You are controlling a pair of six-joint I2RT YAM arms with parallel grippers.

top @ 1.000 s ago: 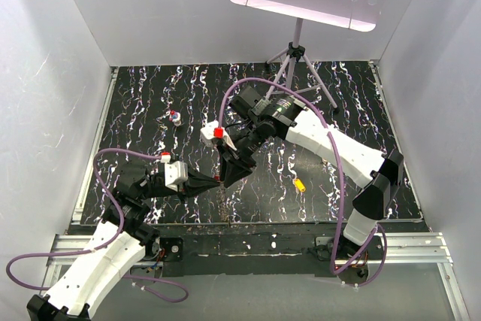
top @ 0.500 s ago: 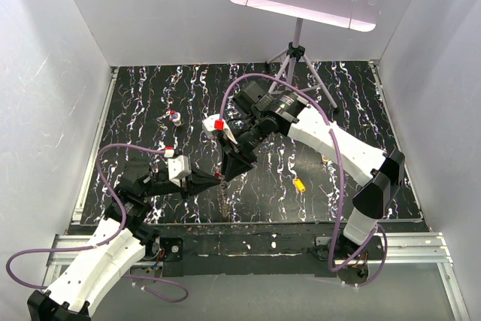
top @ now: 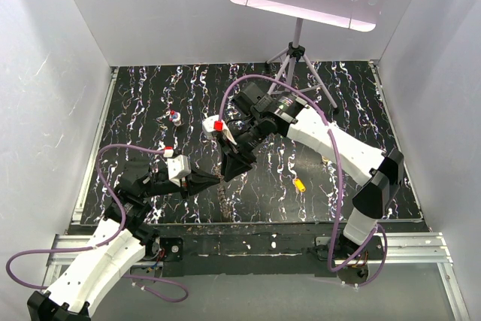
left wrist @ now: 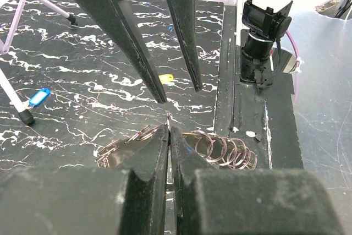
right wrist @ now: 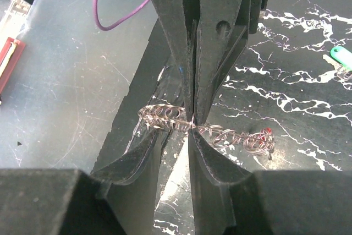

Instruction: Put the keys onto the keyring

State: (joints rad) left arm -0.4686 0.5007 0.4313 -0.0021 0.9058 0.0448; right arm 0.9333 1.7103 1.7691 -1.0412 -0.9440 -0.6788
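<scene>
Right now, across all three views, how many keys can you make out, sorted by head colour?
Yellow key: 1
Blue key: 1
Green key: 1
Red key, small, at the end of the keyring: 1
Total: 4
</scene>
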